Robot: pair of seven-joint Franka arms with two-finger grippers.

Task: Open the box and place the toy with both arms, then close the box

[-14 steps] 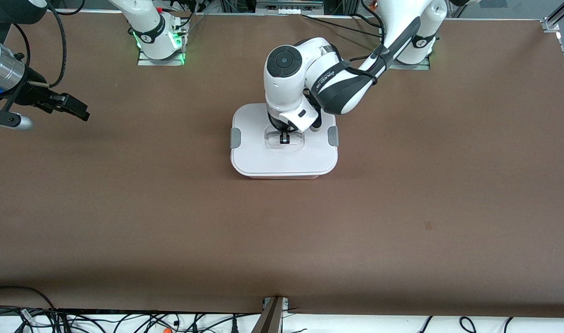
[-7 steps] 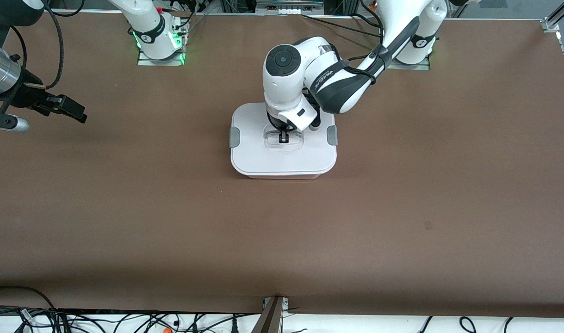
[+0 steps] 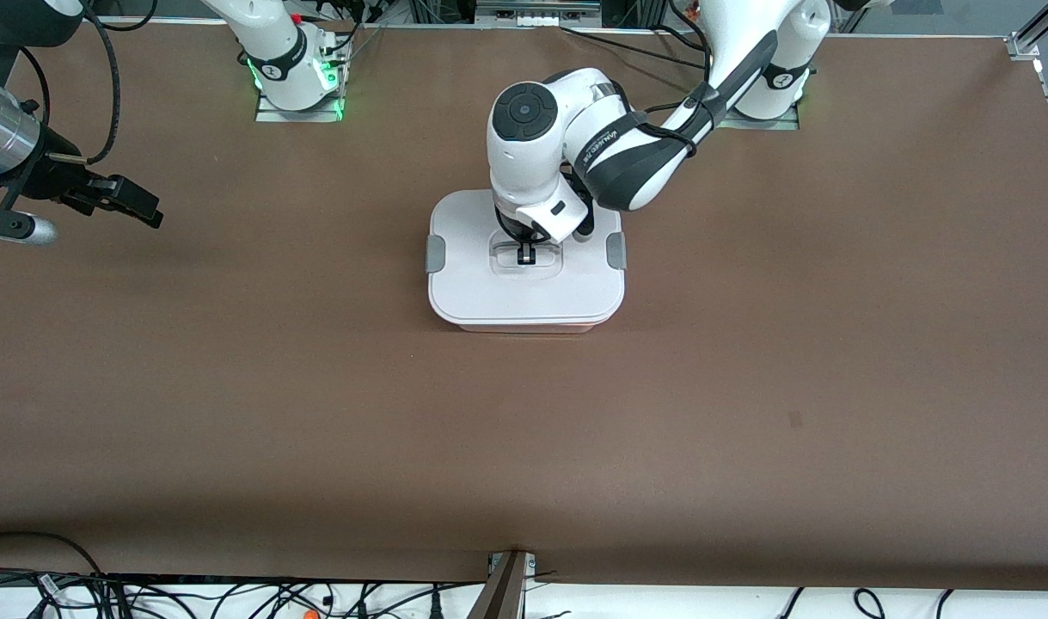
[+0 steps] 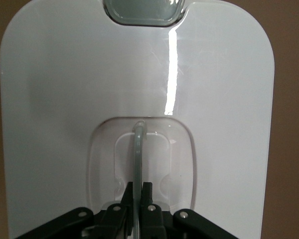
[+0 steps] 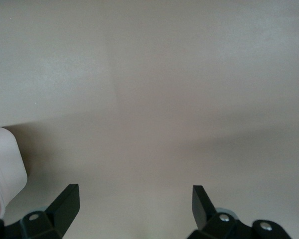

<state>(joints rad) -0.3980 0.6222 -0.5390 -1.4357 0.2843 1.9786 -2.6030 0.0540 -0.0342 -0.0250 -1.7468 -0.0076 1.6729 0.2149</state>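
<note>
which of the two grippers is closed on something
The left gripper, over the middle of the box lid, jaws pinched on its clear handle. The right gripper waits open over bare table.

Pink box [image 3: 526,325], shut under white lid [image 3: 481,292] with grey side clips and clear centre handle [image 4: 138,149], flat mid-tabletop.

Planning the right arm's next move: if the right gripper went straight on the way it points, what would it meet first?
Probably just the bare table; the open right gripper points at it, with the box off to one side.
</note>
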